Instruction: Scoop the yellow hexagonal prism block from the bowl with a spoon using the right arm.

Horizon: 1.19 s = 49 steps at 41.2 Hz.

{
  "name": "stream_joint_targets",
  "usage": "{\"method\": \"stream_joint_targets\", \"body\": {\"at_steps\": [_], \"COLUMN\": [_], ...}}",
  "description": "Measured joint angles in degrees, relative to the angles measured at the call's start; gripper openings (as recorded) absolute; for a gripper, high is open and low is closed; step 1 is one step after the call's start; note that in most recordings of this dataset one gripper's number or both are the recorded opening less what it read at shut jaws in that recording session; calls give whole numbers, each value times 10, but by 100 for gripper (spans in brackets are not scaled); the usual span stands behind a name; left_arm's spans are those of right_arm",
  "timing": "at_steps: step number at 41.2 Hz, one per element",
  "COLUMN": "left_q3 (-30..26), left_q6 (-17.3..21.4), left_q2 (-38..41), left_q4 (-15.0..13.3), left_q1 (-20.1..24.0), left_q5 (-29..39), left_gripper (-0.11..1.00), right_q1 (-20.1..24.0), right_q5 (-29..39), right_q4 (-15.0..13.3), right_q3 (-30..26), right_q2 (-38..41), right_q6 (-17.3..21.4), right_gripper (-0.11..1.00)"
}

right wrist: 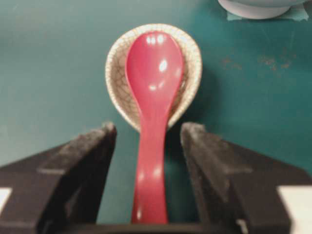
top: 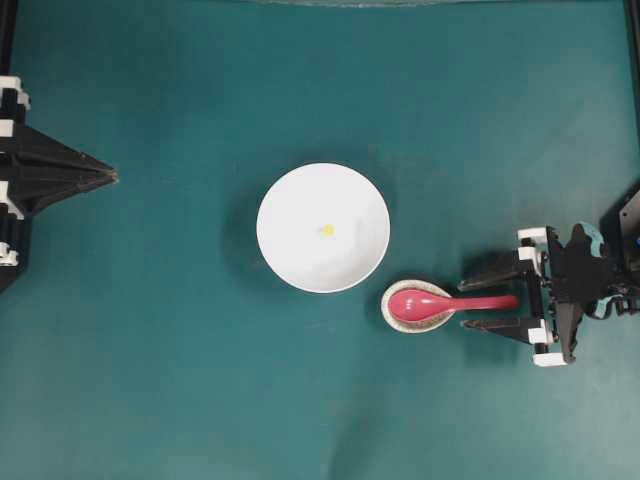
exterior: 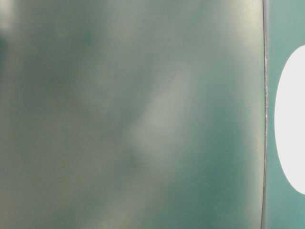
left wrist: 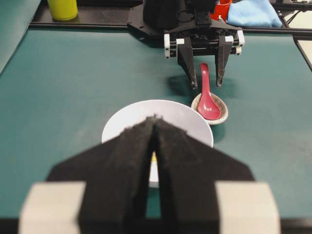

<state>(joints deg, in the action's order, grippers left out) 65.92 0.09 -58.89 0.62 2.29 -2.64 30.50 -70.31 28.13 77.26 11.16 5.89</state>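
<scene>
Yellow hexagonal prism block (top: 327, 229) lies near the middle of the bowl (top: 290, 200), loose on the white floor of the dish. Just beside the bowl, at its lower right in the overhead view, sits a small speckled spoon rest (top: 392, 315) that almost touches the bowl's rim. The spoon (top: 440, 304) lies with its scoop in this rest and its handle pointing away from the bowl, toward the right gripper (top: 477, 303).

That gripper's jaws stand wide apart, one finger on each side of the handle, with a clear gap between each pad and the red handle in the right wrist view. The spoon is not gripped.

The left gripper (top: 112, 177) hangs well apart from the bowl, on the side opposite the spoon, with its jaws pressed together and nothing between them. A green table (top: 150, 380) carries everything.
</scene>
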Motion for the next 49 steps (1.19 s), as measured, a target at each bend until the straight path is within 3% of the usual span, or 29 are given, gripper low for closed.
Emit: {"method": "stream_joint_targets", "body": {"at_steps": [30,49], "left_q3": [0,0], "left_q6": [0,0], "left_q2": [0,0], "left_q4": [0,0], "left_q1": [0,-1], "left_q5": [0,1], "left_gripper": [1,1], "right_q1": [2,2], "right_q5": [0,1], "right_q4": [-1,0], "right_q3": [0,-1], "right_q2": [0,0], "right_q6": [-21,-23], "right_gripper": [52,32]}}
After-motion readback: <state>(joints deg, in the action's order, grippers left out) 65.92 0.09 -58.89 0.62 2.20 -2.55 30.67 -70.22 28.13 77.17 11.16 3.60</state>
